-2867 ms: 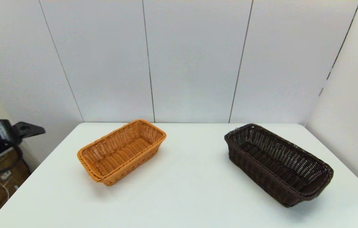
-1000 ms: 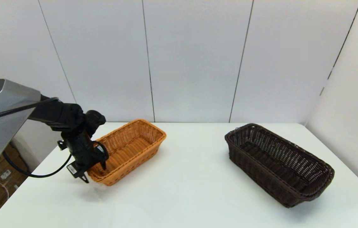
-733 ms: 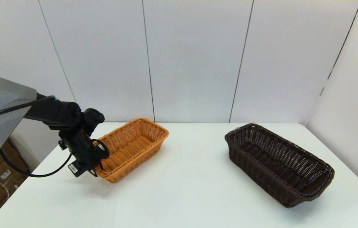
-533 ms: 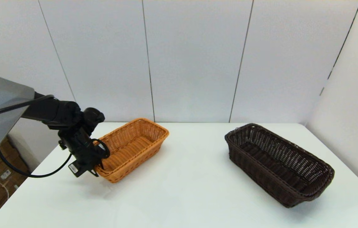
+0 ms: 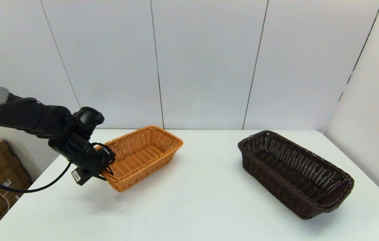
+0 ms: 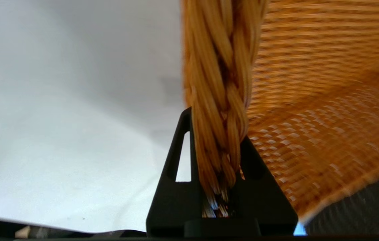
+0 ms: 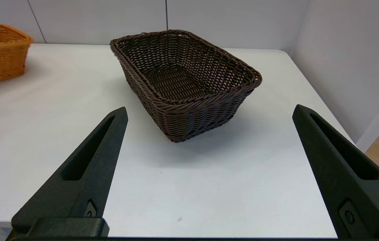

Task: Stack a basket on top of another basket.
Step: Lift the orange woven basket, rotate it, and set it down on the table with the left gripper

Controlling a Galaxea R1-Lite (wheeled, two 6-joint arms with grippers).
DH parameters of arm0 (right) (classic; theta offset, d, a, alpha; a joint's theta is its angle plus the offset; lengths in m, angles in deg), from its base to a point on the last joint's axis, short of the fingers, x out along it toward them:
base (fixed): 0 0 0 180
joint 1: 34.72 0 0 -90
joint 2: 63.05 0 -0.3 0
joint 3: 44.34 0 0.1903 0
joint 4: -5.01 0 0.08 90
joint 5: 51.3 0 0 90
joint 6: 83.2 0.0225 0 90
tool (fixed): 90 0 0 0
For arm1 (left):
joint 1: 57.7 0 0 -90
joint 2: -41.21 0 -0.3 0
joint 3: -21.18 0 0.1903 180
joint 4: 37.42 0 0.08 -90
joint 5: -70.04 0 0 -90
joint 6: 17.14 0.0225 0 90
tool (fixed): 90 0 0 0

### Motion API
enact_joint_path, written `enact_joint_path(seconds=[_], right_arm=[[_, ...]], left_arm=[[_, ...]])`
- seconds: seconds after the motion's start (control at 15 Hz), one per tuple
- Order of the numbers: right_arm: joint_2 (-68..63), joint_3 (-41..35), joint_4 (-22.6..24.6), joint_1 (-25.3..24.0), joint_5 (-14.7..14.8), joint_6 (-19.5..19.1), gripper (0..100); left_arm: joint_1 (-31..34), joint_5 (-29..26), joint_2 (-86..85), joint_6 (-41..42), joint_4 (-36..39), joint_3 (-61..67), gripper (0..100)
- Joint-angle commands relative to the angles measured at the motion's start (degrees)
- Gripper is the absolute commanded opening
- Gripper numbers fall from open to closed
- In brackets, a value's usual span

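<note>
The left gripper [image 5: 104, 167] is clamped on the braided rim of the orange basket [image 5: 142, 157], at the short end nearest the robot. In the left wrist view the two black fingers [image 6: 172, 187] pinch the thick braid between them. That end looks lifted a little, so the orange basket tilts, and its far end seems to rest on the table [image 5: 193, 207].

The dark basket [image 5: 293, 172] sits flat on the table, well apart from those fingers, off to the robot's right. Its long side runs from far-left to near-right. The orange basket's long side runs the other way, out from the fingers toward the far right.

The right gripper [image 7: 209, 167] is nearer the dark basket. Its fingers are spread wide apart and hold nothing, and the dark basket lies straight ahead between them, one short end toward it.

The dark basket is almost black, woven with small holes in its sides and a braided rim. It looks light but stiff. I think the two baskets will need to line up to stack.
</note>
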Motion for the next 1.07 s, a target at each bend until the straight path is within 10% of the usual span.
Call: enact_joint_path(seconds=[0.07, 1.07], right_arm=[[0.0, 0.0, -0.1, 0.0, 0.0, 0.0, 100], [0.0, 0.1, 0.0, 0.0, 0.0, -0.1, 100]], left_arm=[[-0.2, -6.4, -9.0, 2.0, 3.0, 3.5, 0], [-19.9, -9.0, -10.1, 31.0, -2.4, 5.3, 0]])
